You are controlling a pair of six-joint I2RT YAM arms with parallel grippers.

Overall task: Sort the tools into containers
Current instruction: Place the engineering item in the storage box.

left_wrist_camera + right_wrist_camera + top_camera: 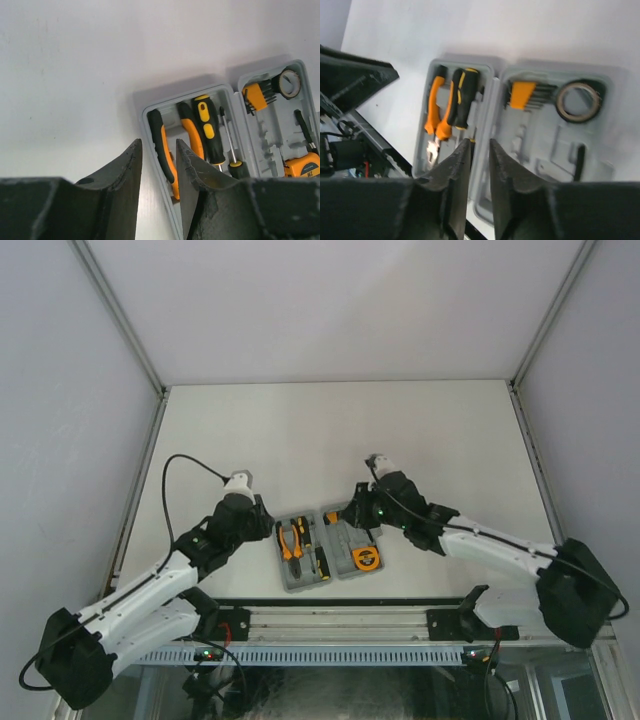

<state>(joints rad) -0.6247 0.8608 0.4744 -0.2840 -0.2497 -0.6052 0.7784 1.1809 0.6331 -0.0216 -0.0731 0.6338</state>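
Grey tool case (345, 542): lies open on desk (400, 430), near edge, between the arms; holds pliers (291, 540), screwdriver (207, 125), tape measure (367, 558).
Left hand (262, 514): arm extended, low beside case's left half; fingers slightly apart, empty.
Right hand (350, 512): arm angled inward, at case's far edge; narrowly parted, empty.

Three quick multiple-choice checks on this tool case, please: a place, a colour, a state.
1. The tape measure lies: A) in the case half with the dark ring; B) in the other half; C) outside the case.
2. The handles of the pliers are: A) blue; B) orange with black; C) green.
3. The case is: A) shut; B) open, halves side by side; C) half-closed.
Answers: A, both show in one half; B, the left wrist view shows it; B, both interiors face up.
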